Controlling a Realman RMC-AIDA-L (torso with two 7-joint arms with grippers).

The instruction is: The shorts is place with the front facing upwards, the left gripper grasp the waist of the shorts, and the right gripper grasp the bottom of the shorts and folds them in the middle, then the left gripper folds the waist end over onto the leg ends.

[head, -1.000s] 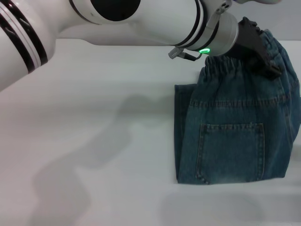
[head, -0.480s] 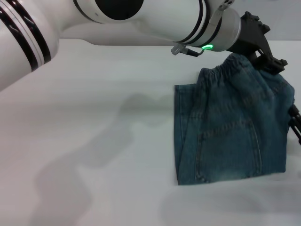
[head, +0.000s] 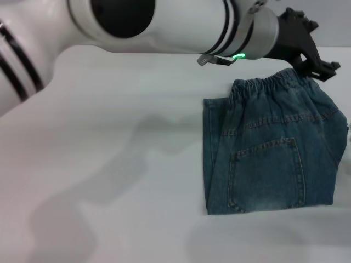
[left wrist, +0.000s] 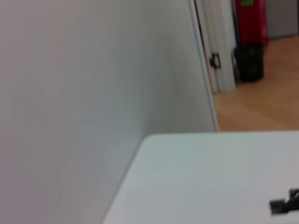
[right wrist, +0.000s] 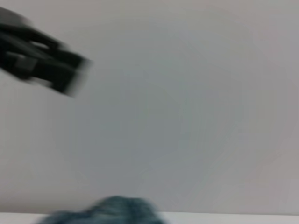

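Observation:
The blue denim shorts lie flat on the right side of the white table, folded lengthwise, with the elastic waist at the far end and the leg ends toward me. A back pocket faces up. My left arm reaches across the top of the head view, and its black gripper hovers open just above the far right corner of the waist, holding nothing. A strip of denim and a blurred black gripper show in the right wrist view. My right gripper does not show in the head view.
The left wrist view shows a wall, a door frame, a red object on a wooden floor, and the table's edge. A small black part sits at that view's corner. The head view's right edge runs close to the shorts.
The left gripper lifted the waist a moment ago, then let it go. The waist has dropped back flat and the gripper has risen slightly. A black part at the right edge has left the head view.

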